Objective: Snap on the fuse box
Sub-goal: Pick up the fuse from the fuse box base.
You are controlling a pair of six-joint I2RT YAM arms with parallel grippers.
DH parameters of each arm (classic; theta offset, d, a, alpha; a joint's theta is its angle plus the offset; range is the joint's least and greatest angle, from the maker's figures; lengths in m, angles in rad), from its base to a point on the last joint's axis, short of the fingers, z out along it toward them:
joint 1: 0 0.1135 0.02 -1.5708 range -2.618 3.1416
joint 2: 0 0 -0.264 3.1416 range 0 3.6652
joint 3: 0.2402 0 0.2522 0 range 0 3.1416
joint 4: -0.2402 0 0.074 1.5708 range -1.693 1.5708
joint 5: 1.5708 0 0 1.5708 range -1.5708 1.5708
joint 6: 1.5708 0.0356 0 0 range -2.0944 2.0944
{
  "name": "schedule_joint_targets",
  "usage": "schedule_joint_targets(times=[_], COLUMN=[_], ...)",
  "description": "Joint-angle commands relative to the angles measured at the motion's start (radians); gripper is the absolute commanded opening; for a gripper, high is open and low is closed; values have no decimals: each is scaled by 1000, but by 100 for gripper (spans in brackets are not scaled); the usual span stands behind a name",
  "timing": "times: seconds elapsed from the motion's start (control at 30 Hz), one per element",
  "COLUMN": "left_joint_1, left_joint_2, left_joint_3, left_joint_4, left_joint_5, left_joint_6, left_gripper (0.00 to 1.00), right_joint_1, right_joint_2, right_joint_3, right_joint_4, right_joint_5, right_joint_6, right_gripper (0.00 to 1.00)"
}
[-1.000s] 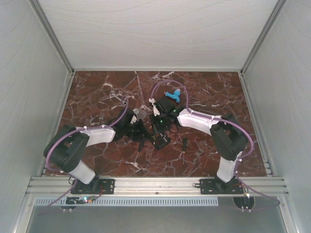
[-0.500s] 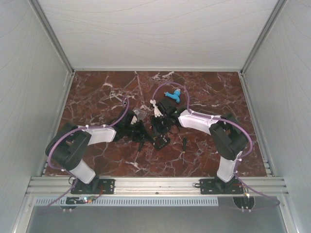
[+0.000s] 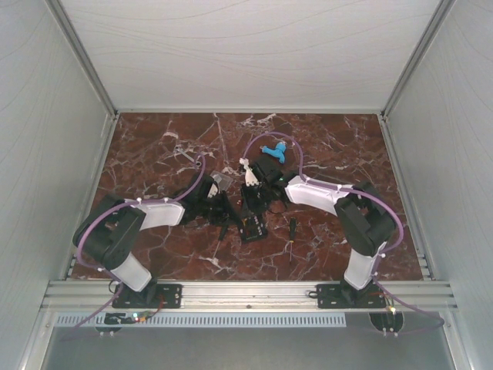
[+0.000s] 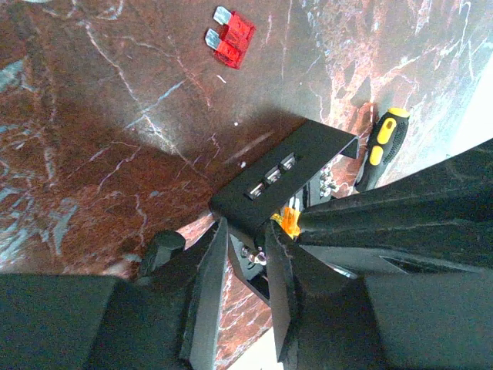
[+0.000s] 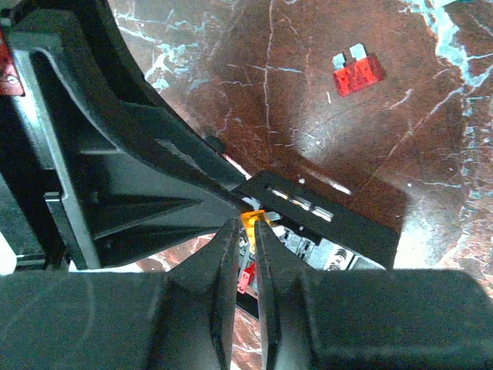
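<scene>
1. The fuse box [image 3: 253,226] sits in the middle of the table [image 3: 347,146], between the two arms.
2. The left gripper [image 4: 245,240] has its jaws clamped on one wall of the box.
3. The right gripper [image 5: 245,230] has its jaws nearly together, not yet pinching an orange fuse [image 5: 254,218] at the box's edge.
4. A red fuse [image 4: 231,37] lies loose, apart from the box.
5. A screwdriver [image 4: 383,142] lies just beside the box.

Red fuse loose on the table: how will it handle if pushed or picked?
The red fuse looks rigid and very light: small plastic body, two short metal blades. Lying flat, it would likely slide, not roll, on the glossy table. Its low profile may make pinching awkward.
</scene>
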Motion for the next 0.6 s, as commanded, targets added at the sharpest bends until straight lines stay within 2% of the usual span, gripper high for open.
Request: schedule_joint_targets(times=[0.0, 0.2, 0.33, 0.57], left_joint_1=[-3, -4, -4, -4], left_joint_2=[10, 8, 9, 1], left_joint_3=[24, 25, 25, 21], left_joint_4=[40, 39, 41, 39], left_joint_5=[12, 12, 12, 13], left_joint_6=[-5, -6, -6, -10], left_gripper=[27, 27, 27, 27], right_joint_1=[6, 8, 26, 65], right_joint_2=[-47, -42, -41, -32], right_joint_3=[-13, -11, -5, 27], right_joint_4=[39, 16, 3, -19], right_joint_5=[-41, 6, 59, 129], right_joint_6=[21, 14, -4, -50], right_gripper=[10, 10, 16, 20])
